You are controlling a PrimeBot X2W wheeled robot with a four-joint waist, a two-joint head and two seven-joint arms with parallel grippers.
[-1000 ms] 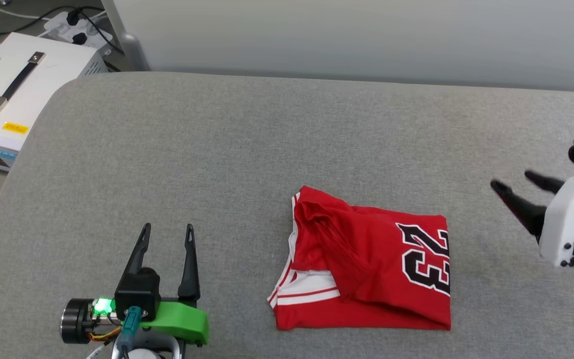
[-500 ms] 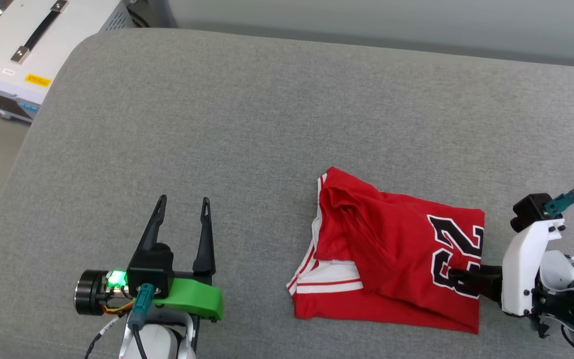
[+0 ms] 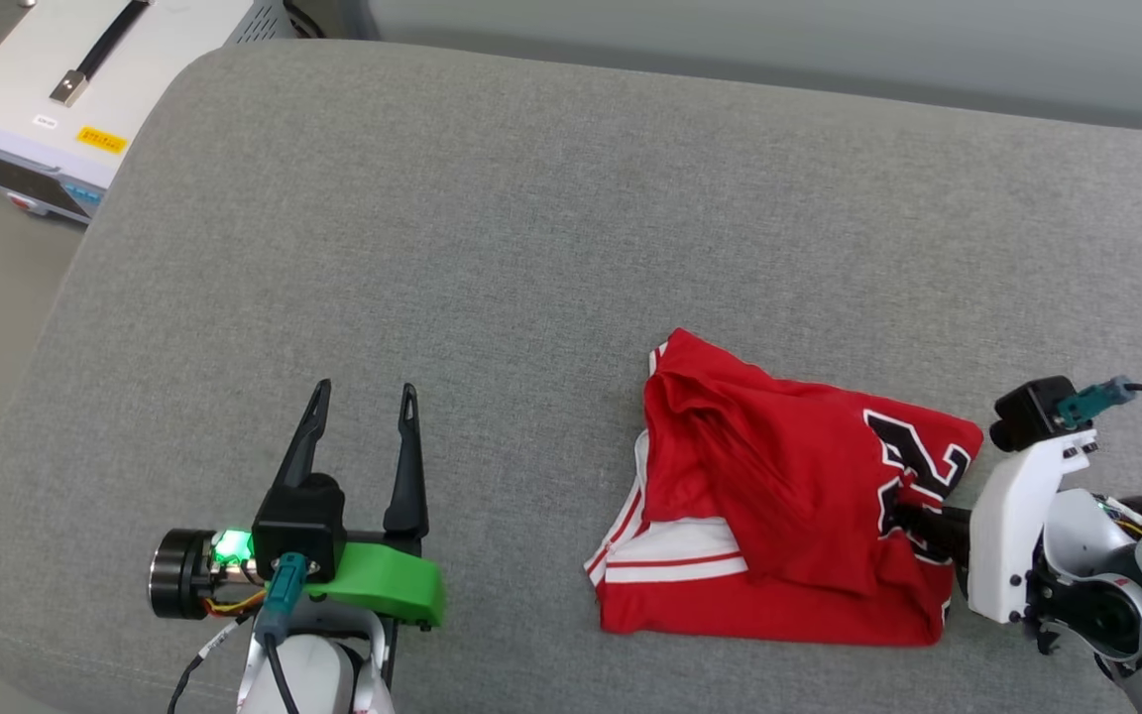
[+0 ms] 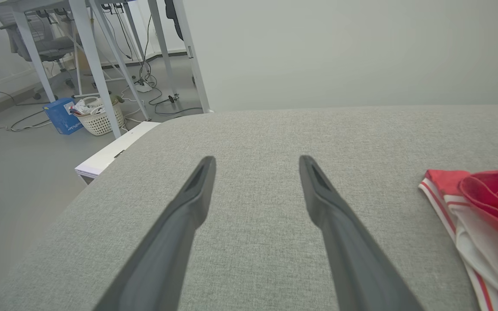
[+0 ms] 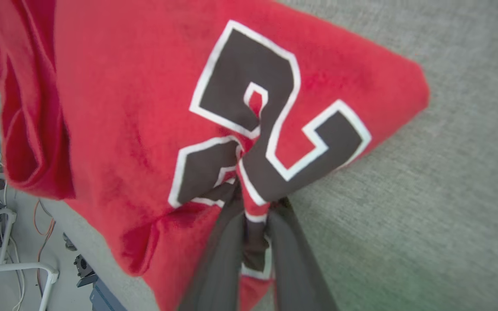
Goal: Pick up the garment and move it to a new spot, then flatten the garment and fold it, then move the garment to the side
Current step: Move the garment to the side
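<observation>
The garment (image 3: 779,516) is a folded red jersey with white striped trim and a black-and-white number, lying on the grey cushion at the lower right. My right gripper (image 3: 913,518) is shut on the garment's right edge, and the cloth puckers where it is pinched. In the right wrist view the two dark fingers (image 5: 221,255) clamp a bunch of the numbered fabric (image 5: 249,129). My left gripper (image 3: 358,392) stands open at the lower left, well apart from the garment, with bare cushion between its fingers (image 4: 188,203). The garment's striped edge (image 4: 469,224) lies at the far right of the left wrist view.
The grey cushion (image 3: 492,248) spreads wide toward the far and left sides. A white equipment box (image 3: 85,79) with a black handle stands beyond its far left corner. Past the cushion's left edge are table legs, cables and a white basket (image 4: 100,119) on the floor.
My right gripper came in from the upper right, reached the garment's right edge and shut on it, bunching the cloth. The head camera shifted. The left gripper kept still.
</observation>
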